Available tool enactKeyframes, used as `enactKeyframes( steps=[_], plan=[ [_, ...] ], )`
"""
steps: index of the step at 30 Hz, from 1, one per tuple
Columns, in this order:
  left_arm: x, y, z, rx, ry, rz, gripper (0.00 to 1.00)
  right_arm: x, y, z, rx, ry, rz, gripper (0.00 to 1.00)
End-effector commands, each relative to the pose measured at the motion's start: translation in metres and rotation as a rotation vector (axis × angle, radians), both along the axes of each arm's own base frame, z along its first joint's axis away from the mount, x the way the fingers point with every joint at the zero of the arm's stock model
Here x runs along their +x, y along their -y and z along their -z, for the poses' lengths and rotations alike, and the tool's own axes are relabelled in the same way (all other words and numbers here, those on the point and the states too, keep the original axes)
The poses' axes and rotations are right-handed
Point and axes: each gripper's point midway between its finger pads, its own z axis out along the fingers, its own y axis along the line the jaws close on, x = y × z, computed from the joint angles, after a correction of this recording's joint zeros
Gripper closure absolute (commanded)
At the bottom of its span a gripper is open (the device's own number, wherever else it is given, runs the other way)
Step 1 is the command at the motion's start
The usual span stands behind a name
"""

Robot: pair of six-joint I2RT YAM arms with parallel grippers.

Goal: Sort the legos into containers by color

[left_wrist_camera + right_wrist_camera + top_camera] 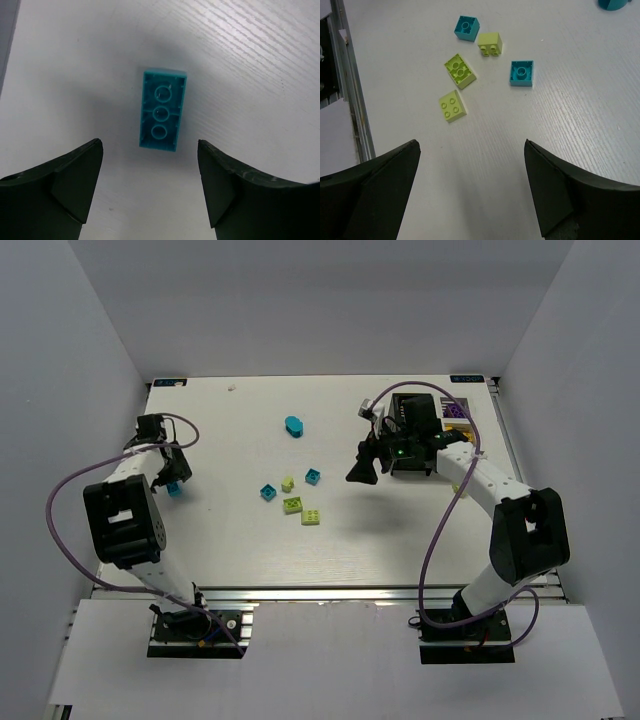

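Mostly the white worktop (230, 550) shows whole from above, but the containers are half lost. My right forearm lies across the black bin (425, 403) at the far right corner, so I cannot count its compartments. Of the white tray (462, 428) joined to it only a strip shows, holding purple bricks (457, 412) too small to count.

My right hand (471, 145) hangs over bare worktop just beside the bin, fingers wide apart and holding nothing; its camera cuts both fingers off at the lower edge. My left hand (149, 150) is low at the left side, fingers apart on either side of a long teal brick (161, 109). That brick lies studs-down, three hollow rings showing, and neither finger touches it. From above, the hand half hides it.

I count eight loose legos. Four are teal: the long one, a rounded teal brick (293, 426) alone toward the far middle, and two small teal bricks (467, 27) (521, 73). Four are lime bricks (490, 43) (460, 71) (453, 105), three clustered with the small teal pair at the centre and one partly hidden by my right arm.
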Motion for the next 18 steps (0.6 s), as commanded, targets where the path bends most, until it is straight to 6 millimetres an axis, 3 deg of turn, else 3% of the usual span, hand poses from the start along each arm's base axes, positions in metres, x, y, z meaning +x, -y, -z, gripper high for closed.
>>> enactKeyframes(
  steps=[1, 4, 8, 13, 18],
  plan=[
    [0.020, -0.007, -0.002, 0.046, 0.048, 0.130, 0.15, 0.006, -0.002, -0.016, 0.008, 0.042, -0.006, 0.11],
    [0.027, -0.007, 0.005, 0.041, 0.044, 0.159, 0.22, 0.003, -0.001, -0.014, 0.000, 0.035, -0.003, 0.11],
    [0.031, -0.005, 0.024, 0.009, 0.026, 0.155, 0.23, 0.000, 0.002, -0.013, -0.004, 0.031, 0.004, 0.11],
    [0.033, -0.007, 0.034, 0.002, 0.040, 0.145, 0.26, -0.002, 0.004, -0.014, -0.012, 0.037, 0.010, 0.11],
    [0.038, -0.006, 0.032, -0.028, 0.082, 0.130, 0.44, -0.002, 0.005, -0.014, -0.015, 0.037, 0.012, 0.11]
  ],
)
